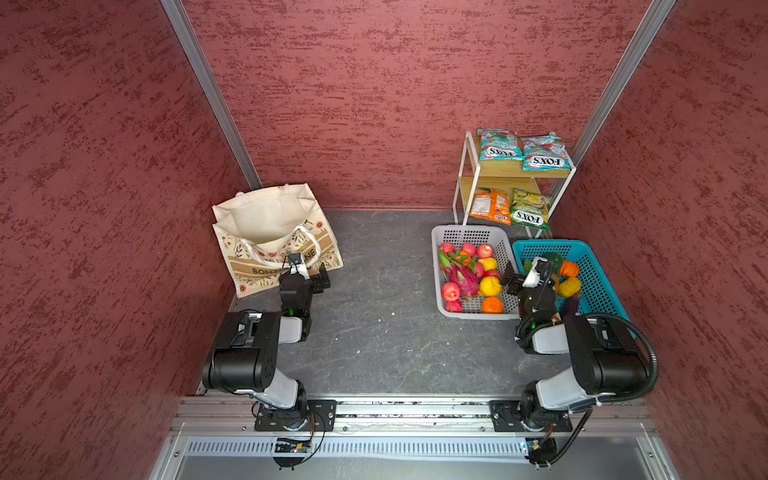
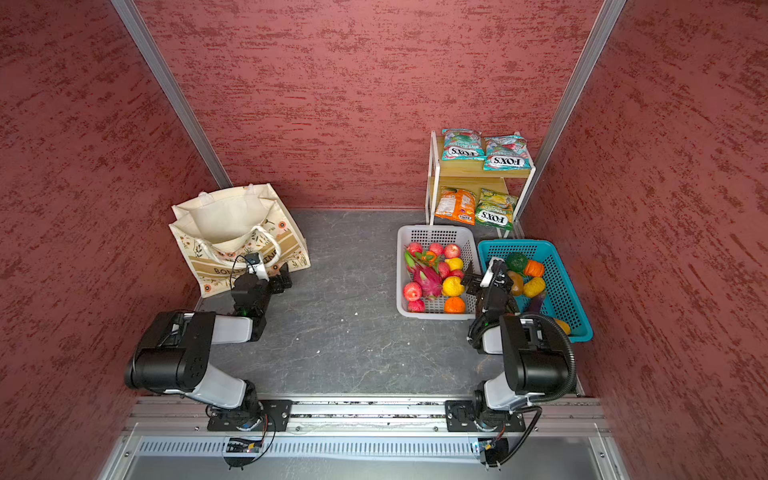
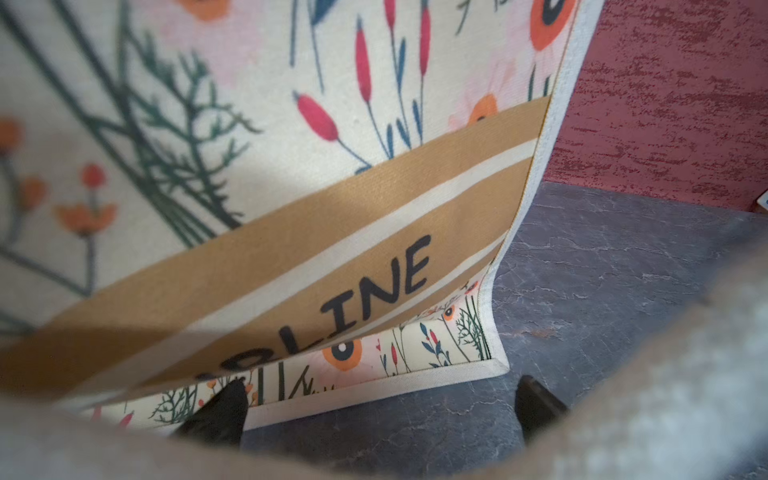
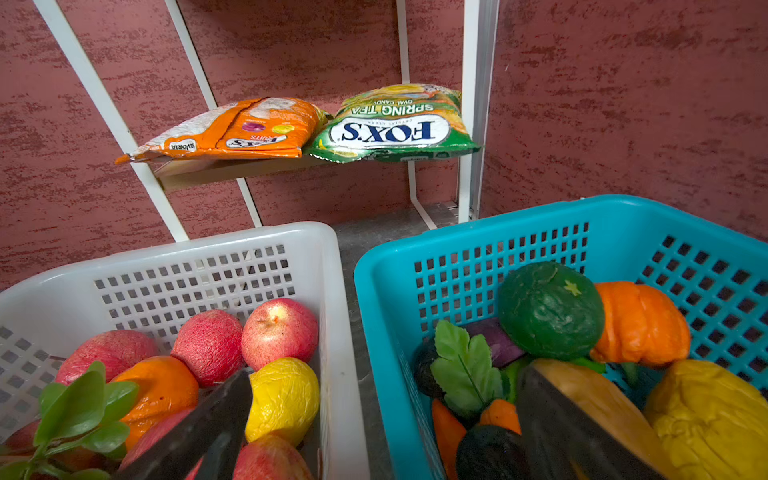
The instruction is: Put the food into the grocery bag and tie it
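The grocery bag [image 1: 270,232] [image 2: 232,232] stands open at the back left, its straps hanging over the front. My left gripper [image 1: 322,280] [image 3: 380,384] is open and empty, low by the bag's front bottom corner [image 3: 494,365]. My right gripper [image 1: 523,276] [image 4: 384,376] is open and empty above the gap between the two baskets. In the grey basket lie the pink dragon fruit [image 1: 463,276] and a yellow fruit [image 4: 284,399]. The dark green vegetable [image 4: 550,309] sits in the blue basket. Two teal-and-red FOX'S packets [image 1: 500,145] [image 1: 544,153] lie on the top shelf.
The grey basket [image 1: 436,266] also holds red apples and oranges. The blue basket [image 1: 598,282] holds other vegetables. An orange packet [image 4: 232,129] and a green packet [image 4: 395,124] lie on the rack's lower shelf [image 1: 469,187]. Red walls close in both sides.
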